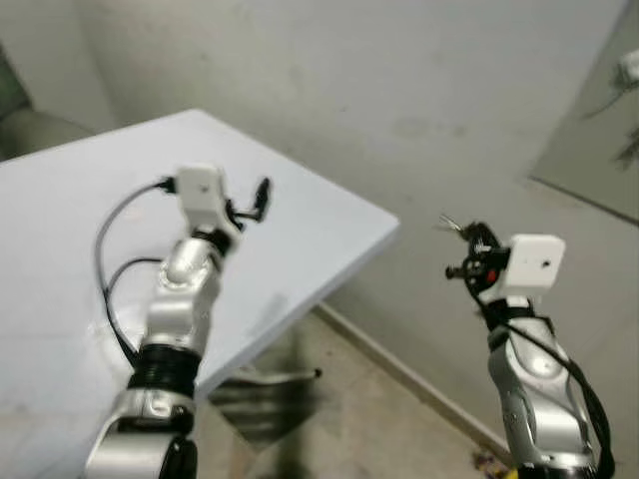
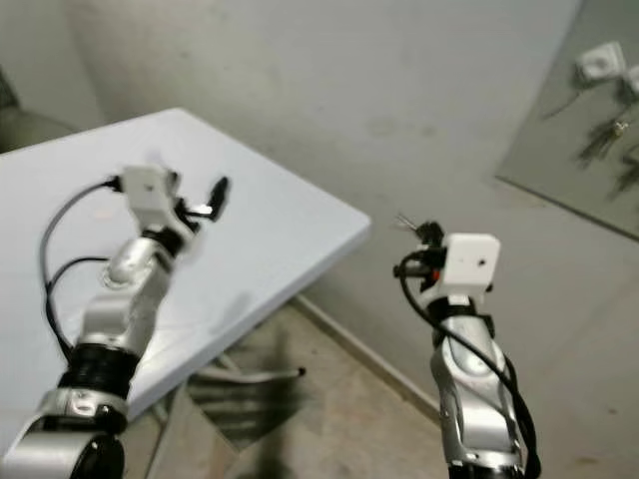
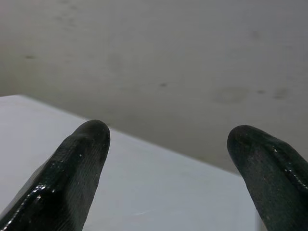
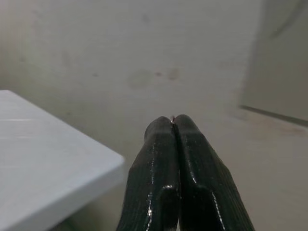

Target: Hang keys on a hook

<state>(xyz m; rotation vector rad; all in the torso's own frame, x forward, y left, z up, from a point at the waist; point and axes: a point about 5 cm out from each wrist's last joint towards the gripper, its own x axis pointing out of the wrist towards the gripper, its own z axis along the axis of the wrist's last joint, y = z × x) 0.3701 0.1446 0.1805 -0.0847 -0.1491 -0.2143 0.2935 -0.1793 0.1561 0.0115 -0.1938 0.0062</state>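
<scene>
My right gripper (image 1: 467,236) is raised off the table's right corner, in front of the grey wall. Its fingers (image 4: 173,121) are pressed shut, with thin metal bits of the keys (image 1: 451,226) poking out at the tips and a tiny red speck in the seam. A white hook unit (image 2: 602,62) sits high on a grey panel at the far right, with dark blurred items (image 2: 609,135) hanging below it. My left gripper (image 1: 255,203) hovers open above the white table (image 1: 80,200), nothing between its fingers (image 3: 82,163).
The table's corner (image 1: 389,228) juts toward the wall between the two arms. Beneath it are a metal table foot (image 1: 270,377) and beige floor. A skirting line (image 1: 399,369) runs along the wall's base. A grey-green seat (image 1: 25,125) is at the far left.
</scene>
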